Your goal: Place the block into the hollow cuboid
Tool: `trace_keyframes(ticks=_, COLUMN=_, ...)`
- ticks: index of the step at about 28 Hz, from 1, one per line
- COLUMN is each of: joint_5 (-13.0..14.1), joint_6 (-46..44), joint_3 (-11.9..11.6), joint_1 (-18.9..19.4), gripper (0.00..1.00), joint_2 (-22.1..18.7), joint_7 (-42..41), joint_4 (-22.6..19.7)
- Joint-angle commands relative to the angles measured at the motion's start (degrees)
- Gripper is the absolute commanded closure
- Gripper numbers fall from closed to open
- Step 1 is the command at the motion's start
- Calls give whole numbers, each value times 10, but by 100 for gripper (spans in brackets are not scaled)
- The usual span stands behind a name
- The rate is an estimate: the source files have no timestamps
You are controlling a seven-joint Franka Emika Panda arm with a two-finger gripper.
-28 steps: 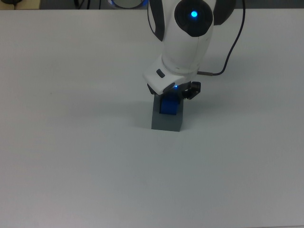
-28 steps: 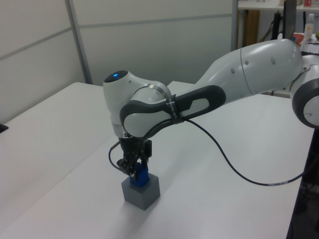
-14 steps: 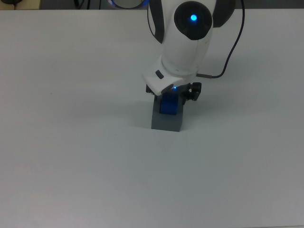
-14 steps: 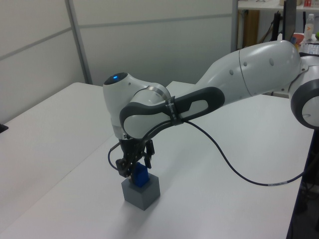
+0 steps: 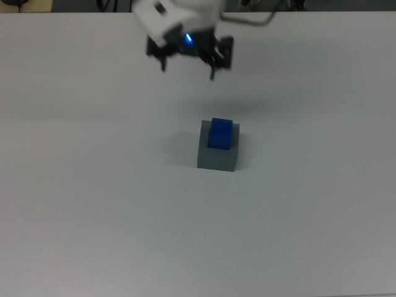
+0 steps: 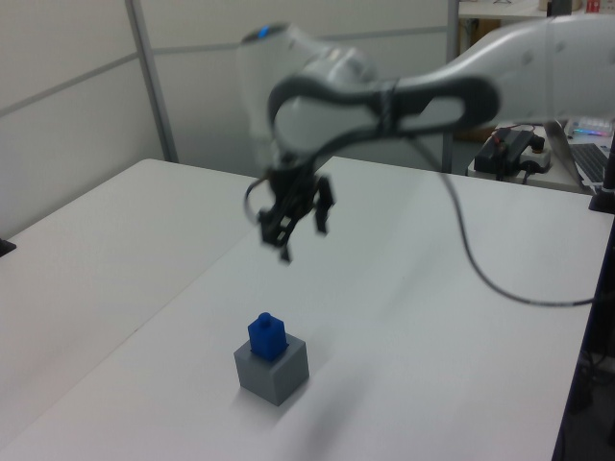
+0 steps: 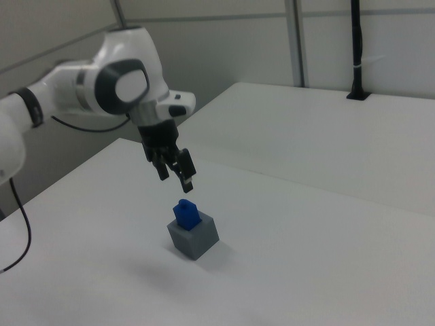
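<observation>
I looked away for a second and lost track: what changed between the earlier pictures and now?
The gripper let go of the blue block and rose clear of it, moving toward the top view's upper left; it now hangs open and empty above the table. The block stayed where it was, seated in the grey hollow cuboid with its top sticking out. The cuboid has not shifted.

The end effector (image 5: 189, 62) has let go of the block (image 5: 220, 133) and risen away.
</observation>
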Motion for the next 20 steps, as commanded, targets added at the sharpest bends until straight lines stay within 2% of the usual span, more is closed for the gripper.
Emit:
trace_keyframes(ticks=1, joint_5=8, joint_6=-39, joint_3=-11, joint_1=-41, gripper=0, joint_2=-91, joint_7=-83, joint_4=-46)
trace_keyframes(ticks=5, joint_5=8, joint_6=-46, joint_3=-23, joint_1=-47, gripper=0, joint_2=-139, joint_7=-110, joint_4=-86)
trace_keyframes(ticks=7, joint_5=8, joint_6=-45, joint_3=-29, joint_1=-47, gripper=0, joint_2=-149, joint_7=-110, joint_4=-98)
trace_keyframes(ticks=20, joint_5=9, joint_6=-39, joint_3=-38, joint_1=-46, gripper=0, joint_2=-135, joint_7=-110, joint_4=-96)
